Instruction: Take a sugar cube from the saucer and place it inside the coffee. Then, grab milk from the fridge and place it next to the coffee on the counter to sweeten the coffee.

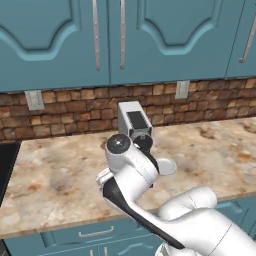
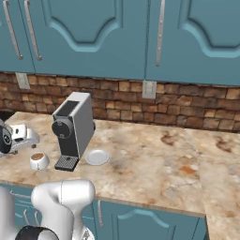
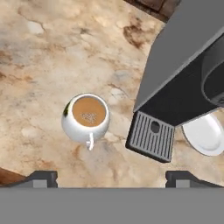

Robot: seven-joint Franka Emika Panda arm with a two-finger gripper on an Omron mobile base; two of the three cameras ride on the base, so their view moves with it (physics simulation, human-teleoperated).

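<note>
The coffee (image 3: 87, 114) is a small white cup of brown liquid standing on the counter (image 3: 52, 52), just left of the coffee machine's drip tray. A tiny pale speckled lump, the sugar cube (image 3: 89, 117), sits in the liquid. My gripper (image 3: 111, 177) hovers above the cup, open, with its dark fingertips (image 3: 43, 177) wide apart and nothing between them. The saucer (image 3: 204, 133) lies bare to the right of the machine. From the right base view the coffee (image 2: 39, 161) and the saucer (image 2: 97, 157) flank the machine. The milk and the fridge are out of view.
A grey-and-black coffee machine (image 2: 72, 126) stands between cup and saucer, close to my hand. Behind it runs a brick backsplash (image 2: 178, 105) under teal wall cabinets. The marbled counter (image 2: 178, 164) stretches away to the right. A black stovetop edge (image 1: 6, 165) lies at the far left.
</note>
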